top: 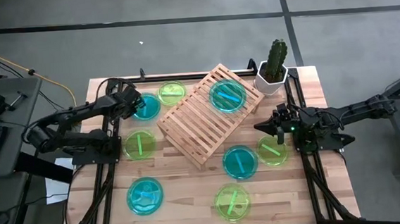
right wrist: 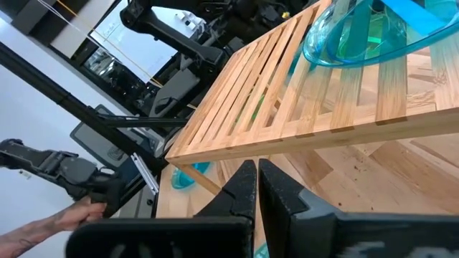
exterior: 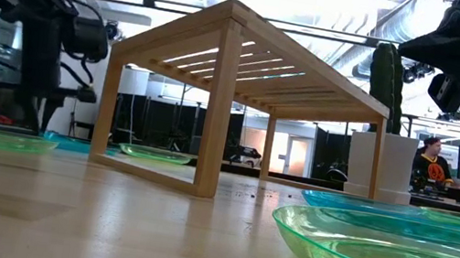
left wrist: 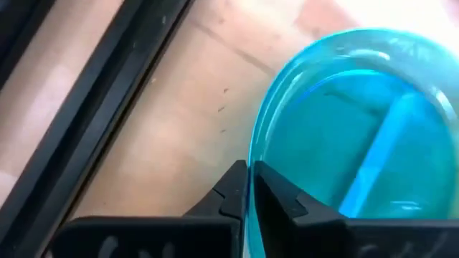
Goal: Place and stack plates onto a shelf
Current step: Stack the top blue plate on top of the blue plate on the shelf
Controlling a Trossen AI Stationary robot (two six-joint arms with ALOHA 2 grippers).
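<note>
**Left gripper pinching a teal plate rim, pickup step**

We read this as the grasp stage of another plate run. The left gripper point(top: 137, 104) sits at the table's 11 o'clock, and the left wrist view shows its fingers point(left wrist: 276, 197) closed to a sliver on the near rim of a teal plate point(top: 145, 106); the plate looks to be lying on the tabletop point(top: 184, 191), not lifted yet.

The wooden slatted shelf point(top: 204, 115) lies diagonal at table centre and already carries one teal plate at its 1 o'clock end.

Next move, we judge: lift without the thin rim slipping, carry toward 3 o'clock over the shelf, and set it down on that plate or beside it.

The right gripper point(top: 270, 127) waits raised at the table's 3 o'clock, fingers nearly together, holding nothing, near a green plate point(top: 272, 150).
</note>
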